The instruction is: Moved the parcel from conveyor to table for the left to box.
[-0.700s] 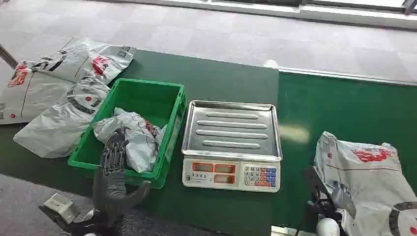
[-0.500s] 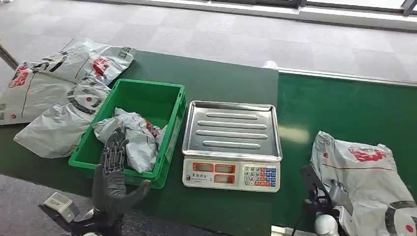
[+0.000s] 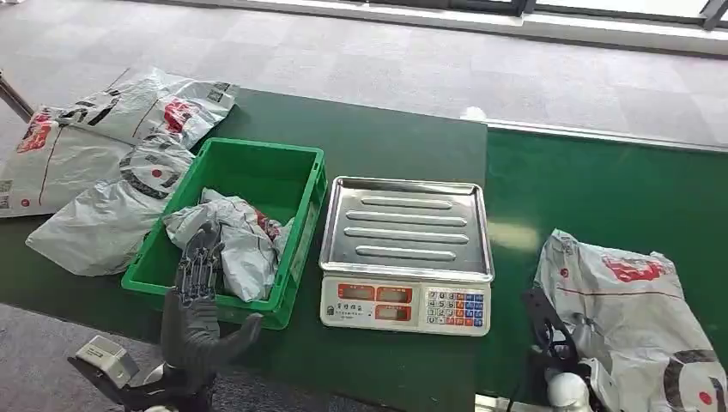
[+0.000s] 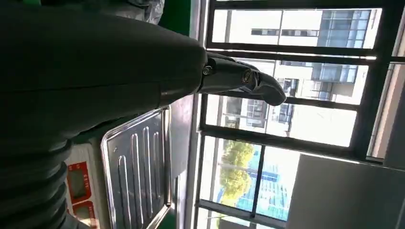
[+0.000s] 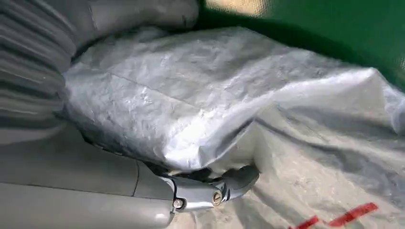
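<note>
the grey parcel [image 3: 640, 318] is lying on the green conveyor belt [image 3: 601, 193], to the right of the weighing scale [image 3: 405, 253]. the right hand [image 3: 558, 343] is sitting at the parcel's near left edge, and in the right wrist view its thumb and fingers [image 5: 210, 191] are closing around a fold of the plastic wrap, so it is gripping the parcel [image 5: 229, 105]. the left hand [image 3: 196, 296] is hovering at the near rim of the green crate [image 3: 300, 232], left of the scale, fingers straight and spread, holding nothing. a crumpled parcel in the crate [image 3: 232, 240] is lying just beyond those fingers.
</note>
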### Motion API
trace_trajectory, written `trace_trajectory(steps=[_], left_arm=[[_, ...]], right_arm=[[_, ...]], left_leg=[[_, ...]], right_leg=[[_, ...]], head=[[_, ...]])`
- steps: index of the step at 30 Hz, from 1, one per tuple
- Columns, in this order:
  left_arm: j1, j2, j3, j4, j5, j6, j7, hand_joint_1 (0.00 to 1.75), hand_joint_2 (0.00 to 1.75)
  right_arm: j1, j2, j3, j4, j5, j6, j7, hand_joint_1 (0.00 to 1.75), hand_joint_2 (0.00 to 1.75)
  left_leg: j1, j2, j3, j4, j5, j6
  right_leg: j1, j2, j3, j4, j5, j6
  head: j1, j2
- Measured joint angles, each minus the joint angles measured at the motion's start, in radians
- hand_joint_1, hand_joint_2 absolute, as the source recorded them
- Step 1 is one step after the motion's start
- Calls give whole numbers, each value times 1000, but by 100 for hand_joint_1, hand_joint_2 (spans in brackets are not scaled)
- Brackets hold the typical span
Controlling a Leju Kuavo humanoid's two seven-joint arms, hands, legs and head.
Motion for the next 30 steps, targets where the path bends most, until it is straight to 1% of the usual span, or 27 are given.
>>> trace_trajectory(steps=[9, 11, 12, 27, 30], left_arm=[[0, 0, 0, 0, 0, 1, 7, 0, 175], [-1, 0, 0, 0, 0, 1, 8, 0, 175], [-1, 0, 0, 0, 0, 1, 8, 0, 175], [-2, -1, 0, 0, 0, 1, 13, 0, 175], [-2, -1, 0, 0, 0, 0, 13, 0, 175]], right_arm=[[1, -9, 0, -8, -28, -10, -6, 175, 175], [3, -9, 0, -13, -29, -11, -6, 171, 175], [4, -9, 0, -13, -30, -11, -6, 175, 175], [16, -11, 0, -21, -31, -20, -6, 175, 175], [22, -11, 0, -24, -28, -43, -6, 175, 175]], left_leg=[[0, 0, 0, 0, -1, -1], [0, 0, 0, 0, -1, -1], [0, 0, 0, 0, -1, -1], [0, 0, 0, 0, -1, -1], [0, 0, 0, 0, -1, -1]], right_leg=[[0, 0, -1, 0, 0, 0], [0, 0, -1, 0, 0, 0], [0, 0, -1, 0, 0, 0], [0, 0, -1, 0, -1, 0], [0, 0, -1, 0, -1, 1]], head=[[0, 0], [0, 0], [0, 0], [0, 0], [0, 0]])
